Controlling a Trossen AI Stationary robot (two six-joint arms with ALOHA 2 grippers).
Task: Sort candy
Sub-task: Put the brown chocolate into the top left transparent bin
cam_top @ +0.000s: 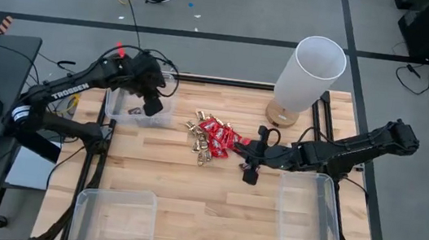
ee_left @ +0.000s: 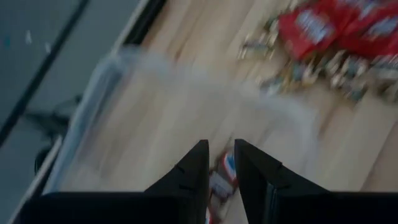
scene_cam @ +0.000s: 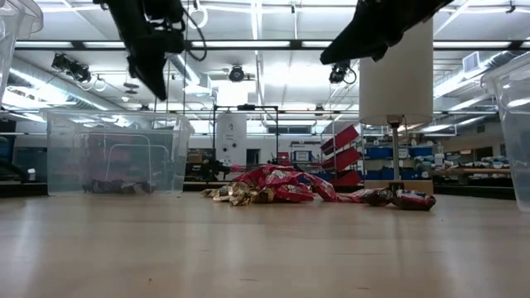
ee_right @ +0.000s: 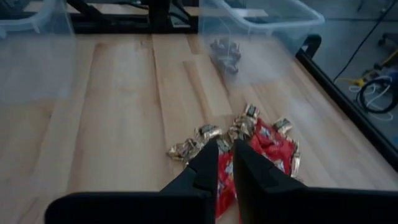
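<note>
The candy (cam_top: 212,136) lies in a heap at the table's middle: red packets and gold-foil pieces, with a few stray pieces (scene_cam: 402,199) at its right end. Several dark pieces (ee_right: 225,53) lie in the clear bin (cam_top: 121,109) at the far left. My left gripper (ee_left: 217,146) hangs open above that bin, and several wrapped pieces show below the gap between its fingers. My right gripper (ee_right: 226,144) hovers over the heap's right end, slanting down toward it. Its fingers stand a narrow gap apart with nothing seen held.
A second clear bin (cam_top: 112,218) stands at the near left and a third (cam_top: 309,214) at the near right. A tall white cylinder on a wooden base (cam_top: 309,74) stands at the far right, close behind my right arm.
</note>
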